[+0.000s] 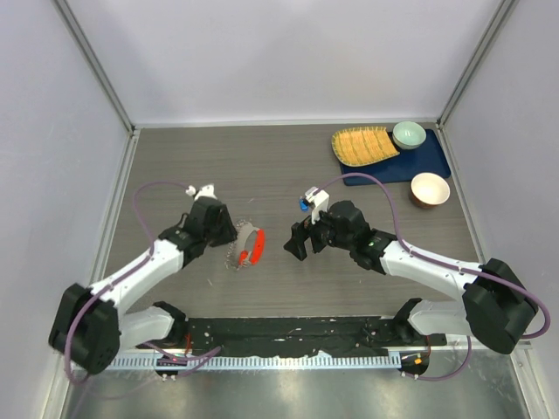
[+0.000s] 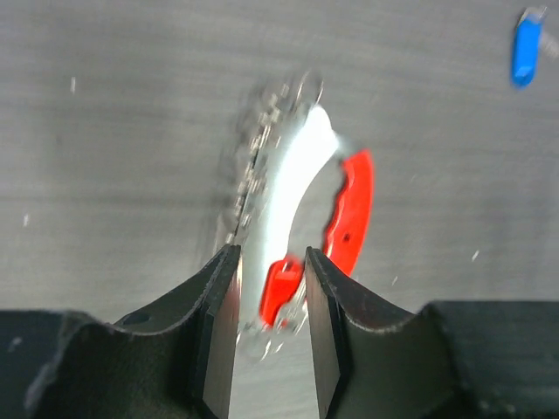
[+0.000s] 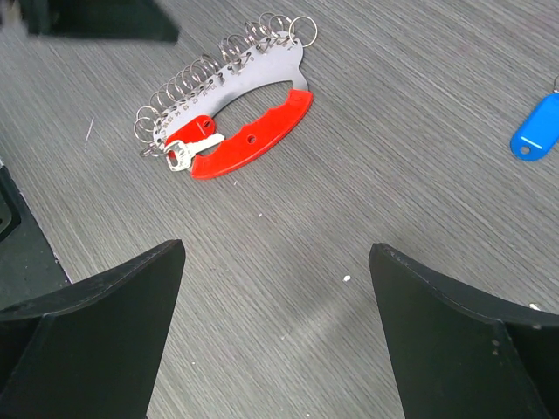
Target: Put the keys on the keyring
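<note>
- The right gripper point(image 3: 275, 279) hovers over the grey table point(image 3: 349, 227), fingers spread wide, grasping nothing
- The left gripper point(image 2: 272, 262) hangs beside the keyring, fingers partly released, clamping nothing
- The keyring point(image 3: 253, 83) lies flat between the two grippers, with a small silver key point(image 3: 203, 146) resting against its red fob point(image 3: 253, 144)
- A blue-headed key point(image 3: 535, 131) lies apart, to its right
- Far right, a navy tray point(image 1: 437, 164) carries a yellow woven mat point(image 1: 362, 145) and a green bowl point(image 1: 409, 134); a brown bowl point(image 1: 430, 189) sits just beside it

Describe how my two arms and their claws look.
The left arm and right arm match: white links between bulky black joints, each with a looping purple cable. The left claw and right claw are matte black, with two wedge-shaped fingers each.
</note>
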Motion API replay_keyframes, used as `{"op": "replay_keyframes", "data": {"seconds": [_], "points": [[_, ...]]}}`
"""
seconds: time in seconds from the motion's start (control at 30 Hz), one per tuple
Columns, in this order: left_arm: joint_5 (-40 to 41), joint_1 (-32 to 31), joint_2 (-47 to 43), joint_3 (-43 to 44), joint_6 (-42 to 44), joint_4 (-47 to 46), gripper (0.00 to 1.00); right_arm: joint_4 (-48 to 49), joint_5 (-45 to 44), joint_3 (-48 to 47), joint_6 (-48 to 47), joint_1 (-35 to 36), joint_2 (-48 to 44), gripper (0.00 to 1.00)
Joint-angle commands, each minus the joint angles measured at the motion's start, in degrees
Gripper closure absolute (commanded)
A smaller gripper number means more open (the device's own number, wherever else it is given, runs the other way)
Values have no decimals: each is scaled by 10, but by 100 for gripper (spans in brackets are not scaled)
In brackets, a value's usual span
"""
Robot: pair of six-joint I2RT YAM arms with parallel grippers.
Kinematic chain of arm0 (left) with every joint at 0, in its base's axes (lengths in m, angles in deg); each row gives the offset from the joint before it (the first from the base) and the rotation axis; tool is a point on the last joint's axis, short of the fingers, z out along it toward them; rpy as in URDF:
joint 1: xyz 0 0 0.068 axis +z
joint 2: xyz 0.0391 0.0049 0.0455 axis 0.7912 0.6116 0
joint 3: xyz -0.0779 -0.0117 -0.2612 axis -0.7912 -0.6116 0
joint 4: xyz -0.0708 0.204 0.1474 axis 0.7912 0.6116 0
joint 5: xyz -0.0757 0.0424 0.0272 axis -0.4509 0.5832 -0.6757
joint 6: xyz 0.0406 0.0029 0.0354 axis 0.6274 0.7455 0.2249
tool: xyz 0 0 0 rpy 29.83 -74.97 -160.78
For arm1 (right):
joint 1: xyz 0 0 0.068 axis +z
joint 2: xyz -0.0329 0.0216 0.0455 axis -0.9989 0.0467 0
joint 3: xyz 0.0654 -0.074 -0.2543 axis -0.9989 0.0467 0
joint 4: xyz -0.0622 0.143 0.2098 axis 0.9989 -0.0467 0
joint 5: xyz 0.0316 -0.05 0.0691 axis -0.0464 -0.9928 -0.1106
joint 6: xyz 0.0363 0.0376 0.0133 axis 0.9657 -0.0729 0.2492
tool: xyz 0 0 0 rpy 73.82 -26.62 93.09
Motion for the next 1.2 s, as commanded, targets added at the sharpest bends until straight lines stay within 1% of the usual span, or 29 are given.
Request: {"op": "replay_keyframes", "data": {"seconds": [0.0,0.07,0.1,0.23,0.47,0.67,0.87,1.0,1.07,1.1,1.17], "points": [[-29,28,129,111,62,-69,61,17,-7,-2,-8,2,-14,7],[-37,30,177,147,78,-65,61,13,-10,0,-10,2,-18,7],[-39,32,216,179,81,-59,61,11,-11,1,-11,3,-20,7],[-48,36,292,232,91,-44,63,10,-16,3,-12,2,-25,7],[-63,40,368,276,105,-39,65,12,-20,15,-13,2,-32,6],[-49,41,379,280,105,-37,65,11,-22,21,-15,2,-39,7],[-46,41,385,274,105,-30,65,13,-20,24,-15,1,-37,7],[-49,41,402,286,106,-19,66,13,-19,24,-14,2,-37,7],[-60,41,405,287,105,-16,71,13,-20,23,-15,3,-40,6],[-64,41,404,284,105,-16,76,13,-19,23,-14,2,-41,7],[-75,41,395,280,105,-17,81,12,-20,23,-14,2,-43,7]]}}
